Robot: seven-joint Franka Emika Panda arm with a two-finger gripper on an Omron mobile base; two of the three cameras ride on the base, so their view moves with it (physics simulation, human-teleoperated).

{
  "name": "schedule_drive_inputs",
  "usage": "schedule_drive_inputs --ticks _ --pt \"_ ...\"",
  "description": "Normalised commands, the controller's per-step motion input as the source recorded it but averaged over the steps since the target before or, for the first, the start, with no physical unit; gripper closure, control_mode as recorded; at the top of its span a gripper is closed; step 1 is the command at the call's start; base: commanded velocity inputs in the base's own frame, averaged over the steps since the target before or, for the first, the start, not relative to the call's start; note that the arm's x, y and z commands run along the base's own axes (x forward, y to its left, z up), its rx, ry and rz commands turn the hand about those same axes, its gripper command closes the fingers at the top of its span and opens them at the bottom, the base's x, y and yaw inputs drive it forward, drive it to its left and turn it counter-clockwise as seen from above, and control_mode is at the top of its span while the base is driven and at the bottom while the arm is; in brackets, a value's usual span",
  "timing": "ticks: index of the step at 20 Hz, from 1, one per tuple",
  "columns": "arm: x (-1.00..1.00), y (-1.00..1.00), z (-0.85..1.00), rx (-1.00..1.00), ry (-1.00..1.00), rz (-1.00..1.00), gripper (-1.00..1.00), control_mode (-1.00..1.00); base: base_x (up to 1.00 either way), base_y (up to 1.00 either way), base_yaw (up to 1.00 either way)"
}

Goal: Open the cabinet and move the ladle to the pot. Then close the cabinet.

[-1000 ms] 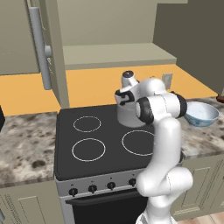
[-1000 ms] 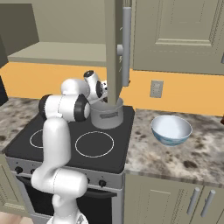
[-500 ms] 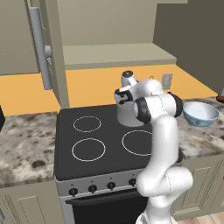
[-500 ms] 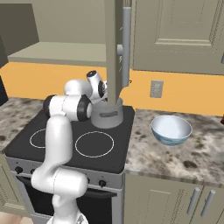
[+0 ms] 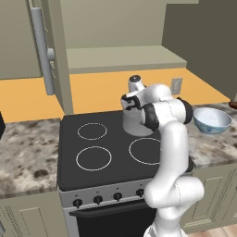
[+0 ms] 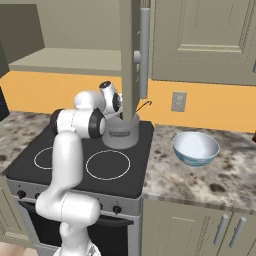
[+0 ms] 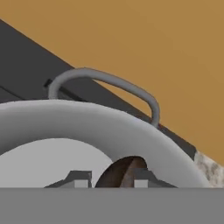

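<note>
The grey pot [image 5: 135,124] [image 6: 121,136] stands on the stove's back right burner. My gripper [image 5: 131,104] [image 7: 109,179] hangs just over its rim, jaws a little apart. In the hand view the ladle's [image 7: 124,172] dark brown end lies between the fingertips [image 7: 78,177], inside the pot rim [image 7: 109,120]. The ladle's thin hooked handle [image 6: 145,105] sticks out past the pot's right side. The cabinet's left door [image 5: 58,55] [image 6: 129,60] stands swung open, its silver bar handle [image 5: 41,51] [image 6: 144,50] facing out. The right door [image 6: 205,40] is open too.
A pale-blue and white bowl [image 5: 211,119] [image 6: 196,147] sits on the speckled counter right of the black stove [image 5: 99,152]. The open right door hangs above the stove's back, close over the pot in the right base view. An outlet [image 6: 178,101] is on the orange wall.
The hand has shifted only slightly over the pot. The ladle's hooked handle end sits a touch lower beside the open right door than before.
</note>
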Motion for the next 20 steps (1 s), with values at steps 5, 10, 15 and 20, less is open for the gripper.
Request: schedule_drive_inputs --ticks 5,10,15,20 --pt "-0.36 -0.03 0.00 0.00 -0.04 0.00 -1.00 -1.00 0.00 0.00 0.00" --pt "-0.43 -0.01 0.14 0.00 -0.03 0.00 -1.00 -1.00 0.00 0.00 0.00" --pt "-0.47 0.00 0.34 0.00 -0.03 0.00 -1.00 -1.00 0.00 0.00 0.00" --pt "-0.50 0.00 0.42 0.00 -0.03 0.00 -1.00 -1.00 0.00 0.00 0.00"
